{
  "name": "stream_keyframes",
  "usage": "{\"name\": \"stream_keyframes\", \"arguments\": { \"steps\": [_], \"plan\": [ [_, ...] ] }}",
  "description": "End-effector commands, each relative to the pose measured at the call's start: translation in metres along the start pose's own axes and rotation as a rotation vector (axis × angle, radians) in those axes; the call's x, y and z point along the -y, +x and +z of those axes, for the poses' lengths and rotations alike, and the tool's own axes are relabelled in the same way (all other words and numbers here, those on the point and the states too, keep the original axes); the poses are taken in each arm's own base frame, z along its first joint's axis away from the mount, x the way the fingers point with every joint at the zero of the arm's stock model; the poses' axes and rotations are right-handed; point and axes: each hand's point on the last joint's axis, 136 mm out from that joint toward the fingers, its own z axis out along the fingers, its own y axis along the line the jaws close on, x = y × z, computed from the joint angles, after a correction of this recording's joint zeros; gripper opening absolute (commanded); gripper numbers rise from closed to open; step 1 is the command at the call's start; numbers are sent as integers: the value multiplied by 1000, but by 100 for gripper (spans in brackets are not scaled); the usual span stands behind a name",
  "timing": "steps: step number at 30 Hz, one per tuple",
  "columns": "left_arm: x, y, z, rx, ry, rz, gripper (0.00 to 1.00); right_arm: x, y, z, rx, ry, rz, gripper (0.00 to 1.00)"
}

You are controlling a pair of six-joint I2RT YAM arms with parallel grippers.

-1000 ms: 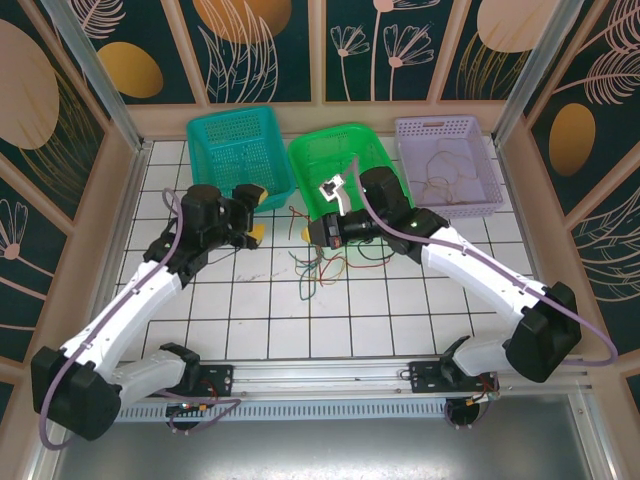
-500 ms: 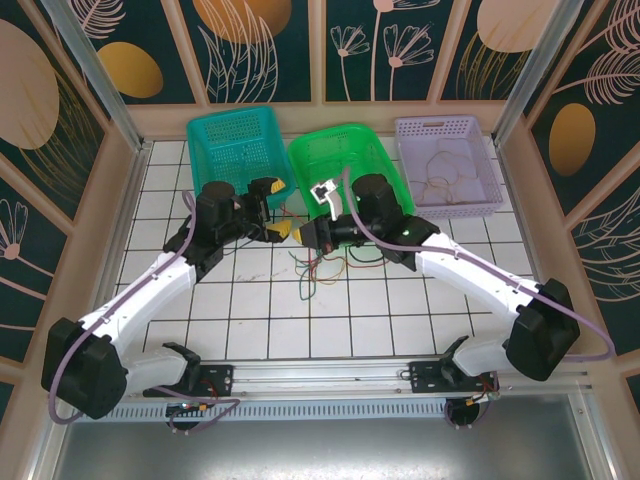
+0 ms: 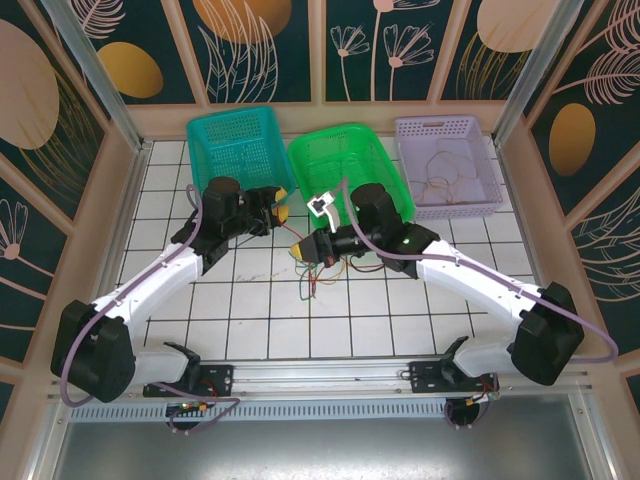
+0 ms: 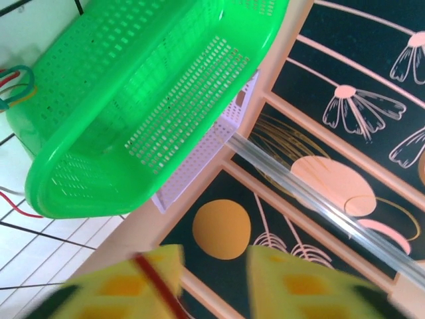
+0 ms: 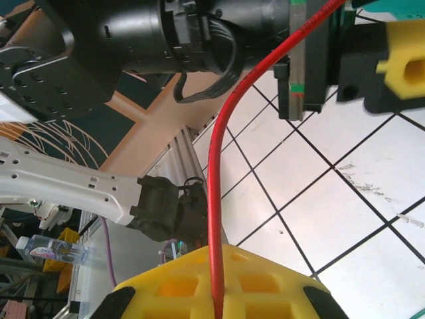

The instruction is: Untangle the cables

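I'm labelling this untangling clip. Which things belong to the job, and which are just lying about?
Job: tangled cables on the table; red cable in right end effector; left end effector; tan cable inside lavender basket.
Lying about: teal basket; green basket; that lavender basket.

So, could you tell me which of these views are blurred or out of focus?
Left wrist: the yellow fingers at the bottom are smeared, while the green basket behind is fairly sharp. Right wrist: the red wire and near pad are crisp, the far pad softer. Top external: evenly lit and sharp.
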Motion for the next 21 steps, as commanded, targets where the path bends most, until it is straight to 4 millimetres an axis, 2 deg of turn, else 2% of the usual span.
{"name": "stream_keyframes", "arguments": {
  "steps": [1, 4, 7, 10, 12, 15, 18, 21],
  "plan": [
    [15, -9, -5, 49, 7, 80, 13, -14, 3, -7, -10, -40, 8, 0],
    [23, -20, -10, 101, 6, 152, 0, -13, 11, -7, -45, -48, 42, 0],
    [56, -21, -16, 131, 70, 304, 0, -11, 21, -6, -104, -61, 98, 0],
    [86, -23, -27, 230, 73, 552, 0, -9, 33, -6, -173, -85, 172, 0],
    [115, -15, -39, 282, 125, 779, 0, -7, 45, -4, -234, -99, 238, 0],
    [143, 4, -54, 318, 216, 1090, 0, 6, 71, 1, -319, -87, 332, 0],
    [154, 22, -67, 352, 274, 1337, 0, 12, 84, 2, -352, -76, 370, 0],
    [152, 40, -68, 327, 317, 1503, 0, 7, 72, 2, -333, -85, 351, 0]
  ]
}}
